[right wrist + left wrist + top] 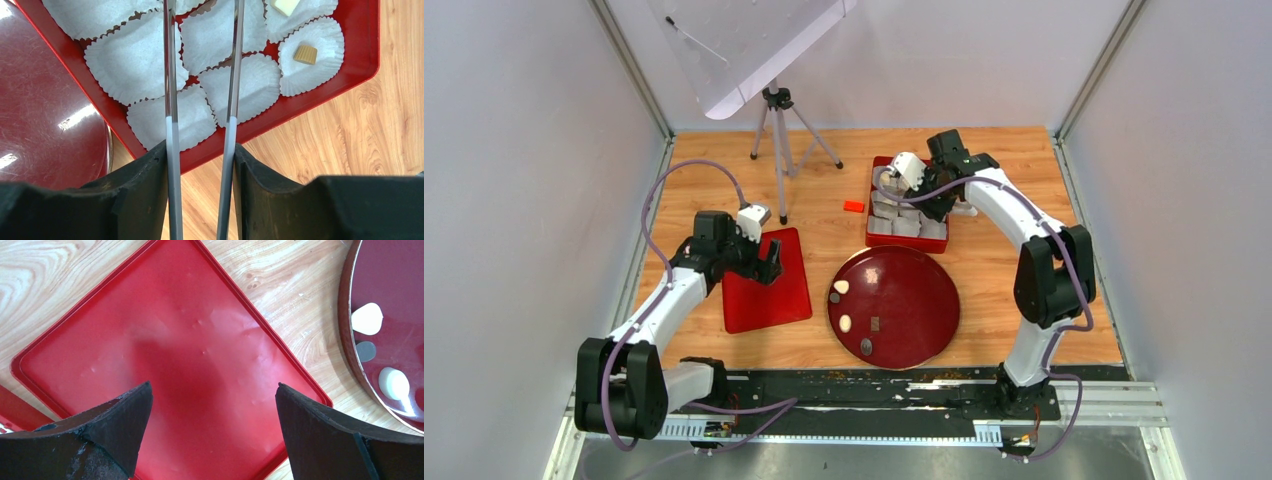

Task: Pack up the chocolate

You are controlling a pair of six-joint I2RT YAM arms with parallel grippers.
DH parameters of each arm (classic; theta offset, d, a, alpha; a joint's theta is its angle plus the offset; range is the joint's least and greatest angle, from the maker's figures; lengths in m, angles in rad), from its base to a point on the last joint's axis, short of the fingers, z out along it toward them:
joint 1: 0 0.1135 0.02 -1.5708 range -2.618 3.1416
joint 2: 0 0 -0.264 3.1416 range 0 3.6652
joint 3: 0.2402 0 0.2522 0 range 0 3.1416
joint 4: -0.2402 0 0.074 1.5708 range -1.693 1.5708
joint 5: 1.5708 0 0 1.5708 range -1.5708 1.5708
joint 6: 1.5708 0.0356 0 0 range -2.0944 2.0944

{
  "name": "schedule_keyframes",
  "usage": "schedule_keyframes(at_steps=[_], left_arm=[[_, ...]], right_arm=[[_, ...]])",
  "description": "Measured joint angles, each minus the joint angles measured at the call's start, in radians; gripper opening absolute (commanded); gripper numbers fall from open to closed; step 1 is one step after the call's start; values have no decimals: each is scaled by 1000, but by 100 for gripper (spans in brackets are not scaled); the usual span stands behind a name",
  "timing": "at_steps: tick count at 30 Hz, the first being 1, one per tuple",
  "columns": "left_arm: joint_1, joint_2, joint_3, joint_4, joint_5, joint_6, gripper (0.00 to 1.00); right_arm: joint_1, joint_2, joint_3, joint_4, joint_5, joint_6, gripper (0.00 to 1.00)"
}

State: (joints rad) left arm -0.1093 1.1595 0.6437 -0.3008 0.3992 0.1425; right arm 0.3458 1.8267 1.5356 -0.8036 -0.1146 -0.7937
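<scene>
— Your right jaws, what have they got?
— They pinch tweezers (170, 75). You can see the prongs standing apart over the paper cups (135, 70) in the red box (360, 65), toward the table's far edge, right of centre.
— And your left jaws?
— Spread wide with nothing between them, above the red tray (200, 340) near the left edge.
— Where is your chocolate (845, 323)?
— Mostly on the round plate (924, 290) by the near edge, along its left side, white pieces and dark ones. Two more pieces (305, 54) sit in cups at one corner of your box.
</scene>
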Motion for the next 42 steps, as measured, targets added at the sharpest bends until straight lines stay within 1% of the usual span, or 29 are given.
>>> schedule_keyframes(at_steps=[6, 9, 13, 17, 21, 23, 27, 30, 35, 42], left_arm=[[0, 0, 0, 0, 8, -9, 100], [0, 5, 0, 5, 11, -13, 100], [0, 18, 0, 7, 11, -20, 100], [0, 32, 0, 7, 12, -26, 100], [0, 45, 0, 7, 14, -33, 100], [0, 49, 0, 7, 14, -37, 100], [0, 50, 0, 7, 15, -42, 100], [0, 48, 0, 6, 20, -46, 100], [0, 43, 0, 6, 26, -51, 100], [0, 41, 0, 6, 29, -56, 100]], right_arm=[[0, -55, 1, -26, -20, 2, 38], [6, -141, -28, -33, -48, -23, 36], [38, -305, -127, -62, -92, -72, 29], [81, -451, -224, -134, -178, -147, 29], [143, -582, -365, -211, -245, -255, 32], [182, -621, -429, -260, -262, -301, 34], [252, -636, -504, -327, -261, -365, 35], [282, -635, -534, -349, -253, -386, 42], [293, -635, -540, -343, -245, -386, 46], [295, -636, -543, -316, -219, -350, 47]])
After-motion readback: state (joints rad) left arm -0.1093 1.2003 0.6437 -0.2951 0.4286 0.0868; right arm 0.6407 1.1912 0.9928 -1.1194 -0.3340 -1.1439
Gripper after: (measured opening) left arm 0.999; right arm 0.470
